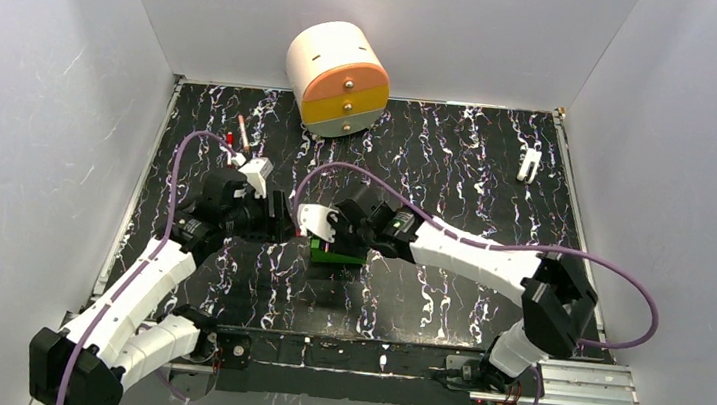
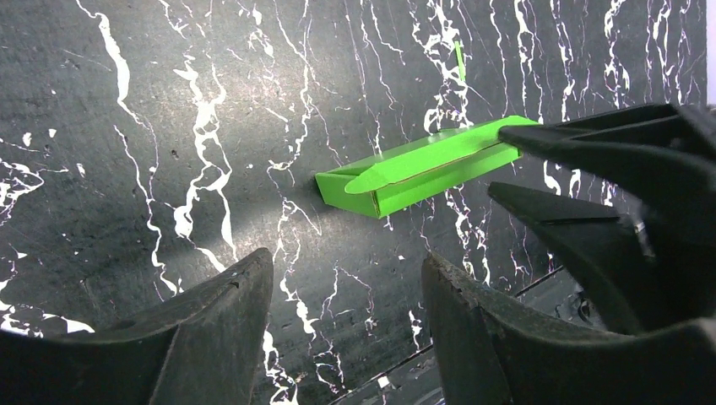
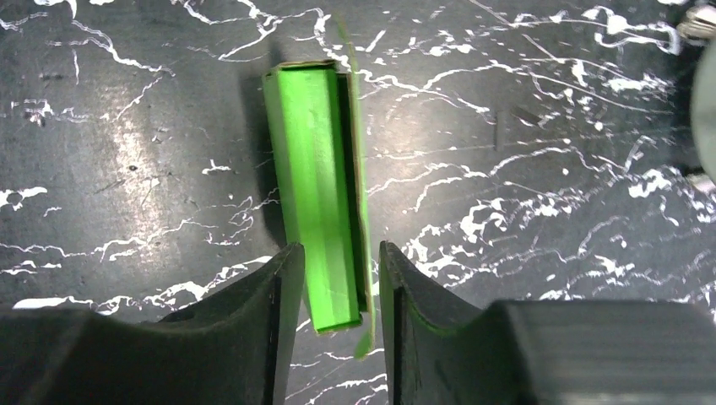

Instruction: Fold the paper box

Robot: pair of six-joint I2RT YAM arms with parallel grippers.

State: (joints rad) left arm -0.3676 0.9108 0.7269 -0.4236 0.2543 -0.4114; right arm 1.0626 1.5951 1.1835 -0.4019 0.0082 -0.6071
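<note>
Walls (image 1: pixel 50 130) of white panel close the black, white-veined worktop (image 1: pixel 445 302) on its left, rear and right, and the arms' bases sit along the near edge. Bare worktop lies to the right of centre as far as the right wall, and more lies between the centre and the near edge. One paper box (image 3: pixel 314 169) lies flat near the middle of the worktop, well apart from every wall. One cream drawer unit (image 1: pixel 334 64) with an orange and a yellow drawer front stands at the rear wall, well apart from the box. One small white clip-like piece (image 1: pixel 529 164) rests near the right rear corner. A slim red-tipped stick (image 1: pixel 242 134) lies toward the left rear, too small to make out. The box is bright green thin card, folded into a long, narrow, shallow shape. A dark slit runs along one long side where the card has not closed. At the end facing the left arm a rounded flap lies over the top. The right gripper (image 3: pixel 333 253) stands with its fingers apart, one on each side of the box's near end; in the left wrist view a gap shows between one finger and the card. The left gripper (image 2: pixel 346 257) hovers just beside the box's other end, fingers spread with only worktop between them.
</note>
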